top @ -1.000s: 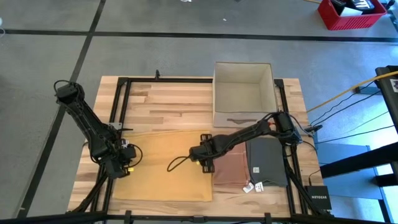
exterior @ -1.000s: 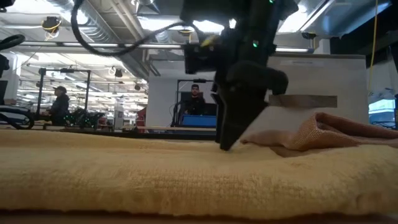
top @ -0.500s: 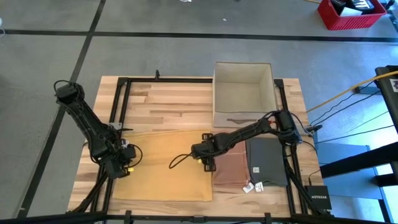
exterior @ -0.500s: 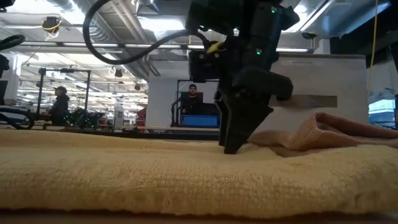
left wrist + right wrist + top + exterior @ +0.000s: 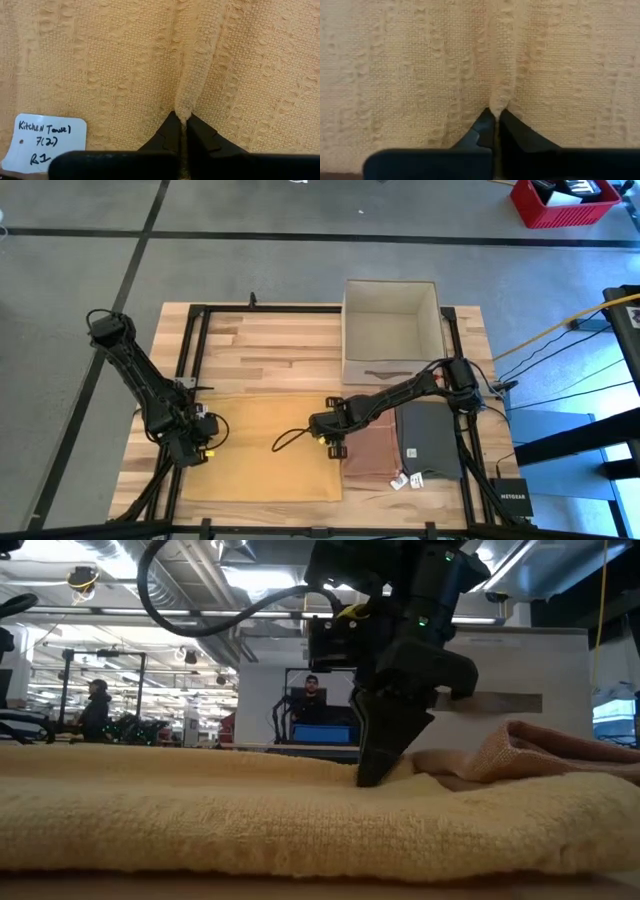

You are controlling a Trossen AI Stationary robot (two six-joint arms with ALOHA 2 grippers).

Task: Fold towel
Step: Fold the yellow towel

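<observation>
A yellow towel (image 5: 262, 445) lies spread flat on the near half of the wooden table. My left gripper (image 5: 195, 452) is shut on the cloth at the towel's left edge, and in the left wrist view (image 5: 182, 131) a white paper label (image 5: 45, 142) lies beside it. At the towel's right edge my right gripper (image 5: 335, 445) is shut on the cloth as well; it also shows in the low view (image 5: 375, 772) and in its own wrist view (image 5: 495, 125). My left gripper pinches a small raised ridge of the towel (image 5: 189, 102) between its two fingers, coming from above and pointing steeply down. The rest of the towel lies flat on the table around the pinch. My right gripper pinches a small raised ridge of the towel (image 5: 499, 102) between its two fingers, from above and pointing steeply down. The cloth lies flat on the table on both sides of the ridge, humped slightly at the fingers (image 5: 372, 755).
A folded pink-brown towel (image 5: 370, 448) lies right beside my right gripper, with a folded grey towel (image 5: 430, 440) beyond it. A white open box (image 5: 392, 330) stands at the back right. Bare wood (image 5: 270, 350) lies behind the yellow towel.
My right gripper has come down onto the towel near its right edge and moved slightly toward the near edge. The cloth now humps up beside its fingers.
</observation>
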